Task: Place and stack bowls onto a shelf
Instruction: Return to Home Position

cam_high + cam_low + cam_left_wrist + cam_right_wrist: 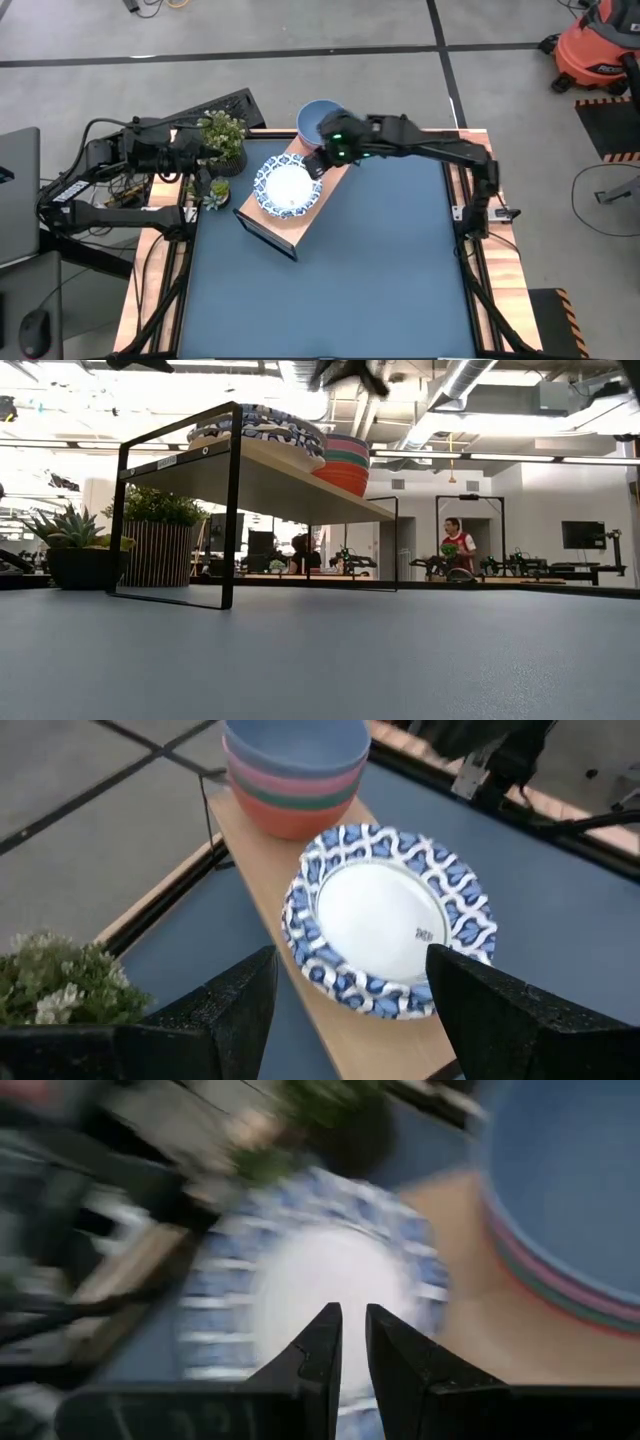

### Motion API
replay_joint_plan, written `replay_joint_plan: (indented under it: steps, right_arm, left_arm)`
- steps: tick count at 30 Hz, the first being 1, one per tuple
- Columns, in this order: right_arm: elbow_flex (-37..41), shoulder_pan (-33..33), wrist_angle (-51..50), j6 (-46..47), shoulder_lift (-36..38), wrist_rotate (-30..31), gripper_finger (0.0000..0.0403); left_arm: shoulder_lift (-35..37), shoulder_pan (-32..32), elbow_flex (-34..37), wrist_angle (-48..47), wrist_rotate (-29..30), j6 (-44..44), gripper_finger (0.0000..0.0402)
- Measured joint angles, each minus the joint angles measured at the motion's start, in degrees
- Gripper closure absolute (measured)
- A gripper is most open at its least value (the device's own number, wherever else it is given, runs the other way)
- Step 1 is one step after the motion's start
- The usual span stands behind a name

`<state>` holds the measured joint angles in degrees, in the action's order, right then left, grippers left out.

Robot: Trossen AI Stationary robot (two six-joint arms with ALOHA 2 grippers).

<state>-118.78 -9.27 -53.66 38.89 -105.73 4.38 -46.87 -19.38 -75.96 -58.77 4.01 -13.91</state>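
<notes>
Right gripper (316, 163): you're hovering it over the shelf (262, 860), between the two bowl stacks.
Right jaws: they're sitting almost shut, with only a thin gap, and gripping nothing.
Left gripper (350, 960): it's waiting off the left edge of the table (370, 270), by the plants (222, 135), and facing the shelf.
Left jaws: they're standing wide apart and holding nothing.
Shelf: it's sitting at a slant on the table's back-left part.
White bowls (288, 187): they're sitting stacked on the shelf's nearer end, blue rims showing. You can't count them from above.
Small bowls (318, 118): they're sitting stacked on the shelf's far end, light blue on top, then pink, green and red. This stack is just beside the white one.
Plants: two pots are standing at the table's left edge, beside the shelf.
Person (455, 545): they're standing in the room well behind the table.
</notes>
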Motion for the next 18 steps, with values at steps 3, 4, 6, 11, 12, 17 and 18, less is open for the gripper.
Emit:
replay_joint_plan:
  steps: [3,4,6,11,12,17,18]
  right_arm:
    - [-0.09,1.55,1.20,-0.71,4.78,0.31,0.0329]
    - [-0.09,1.97,2.06,-1.63,6.35,0.29,0.0329]
    - [-0.09,2.62,1.86,-3.75,9.29,0.24,0.0329]
    - [-0.09,4.70,-0.19,-14.04,17.57,-0.23,0.0329]
    - [-0.09,5.04,-0.39,-13.48,19.17,-0.31,0.0329]
    - [-0.09,7.68,-0.87,-24.42,25.60,0.13,0.0329]
    - [-0.09,8.15,-0.69,-26.74,26.84,0.07,0.0329]
  left_arm:
    - [0.14,-0.02,0.00,3.27,-0.07,0.14,0.0159]
    - [0.45,-0.02,0.00,5.03,-0.08,-0.70,0.0159]
    - [0.94,0.00,0.00,8.51,0.03,-2.84,0.0159]
    - [1.66,0.00,-0.04,12.21,3.00,-5.91,0.0159]
    - [1.63,0.00,-0.04,12.17,3.31,-7.04,0.0159]
    - [0.99,0.00,0.00,13.78,4.54,-10.68,0.0159]
    - [0.93,0.00,0.00,15.39,4.81,-7.85,0.0159]
